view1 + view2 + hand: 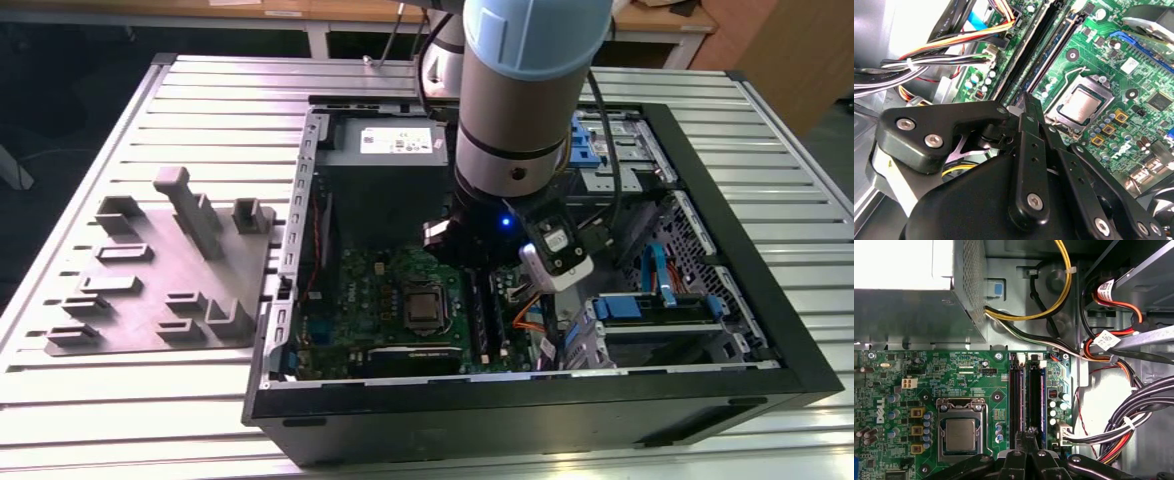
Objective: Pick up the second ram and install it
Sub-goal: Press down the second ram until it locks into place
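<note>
the second ram [1042,405] sits in the slot just ahead of the fingers [1029,432], which are pressed together on its top edge. if they push off-centre, one end may stay unlatched. the arm [514,110] hangs straight down into the computer case [747,300].
</note>
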You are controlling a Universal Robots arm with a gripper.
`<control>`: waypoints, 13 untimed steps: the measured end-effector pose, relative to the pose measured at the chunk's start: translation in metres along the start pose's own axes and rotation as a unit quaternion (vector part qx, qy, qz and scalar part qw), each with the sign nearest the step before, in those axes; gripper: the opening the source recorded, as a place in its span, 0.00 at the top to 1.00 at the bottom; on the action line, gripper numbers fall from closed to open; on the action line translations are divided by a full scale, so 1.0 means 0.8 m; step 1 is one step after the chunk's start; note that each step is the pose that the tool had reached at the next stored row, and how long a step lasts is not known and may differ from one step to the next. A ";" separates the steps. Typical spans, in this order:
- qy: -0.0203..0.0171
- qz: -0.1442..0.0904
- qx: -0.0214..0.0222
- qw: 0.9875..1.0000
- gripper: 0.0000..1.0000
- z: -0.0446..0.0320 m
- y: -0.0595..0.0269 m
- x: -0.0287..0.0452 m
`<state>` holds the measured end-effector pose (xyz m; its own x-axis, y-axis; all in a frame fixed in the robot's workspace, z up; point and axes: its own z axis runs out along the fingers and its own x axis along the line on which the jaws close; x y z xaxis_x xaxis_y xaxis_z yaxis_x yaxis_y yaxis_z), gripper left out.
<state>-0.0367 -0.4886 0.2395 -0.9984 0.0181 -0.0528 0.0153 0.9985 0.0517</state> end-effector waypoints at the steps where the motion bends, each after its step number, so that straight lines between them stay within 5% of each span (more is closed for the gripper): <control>1: 0.000 0.000 0.000 1.000 0.90 0.0000 0.000 0.0000; 13: 0.000 0.000 0.000 1.000 0.90 0.0012 0.022 0.0006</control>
<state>-0.0369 -0.4708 0.2394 -0.9984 0.0181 -0.0529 0.0154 0.9985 0.0517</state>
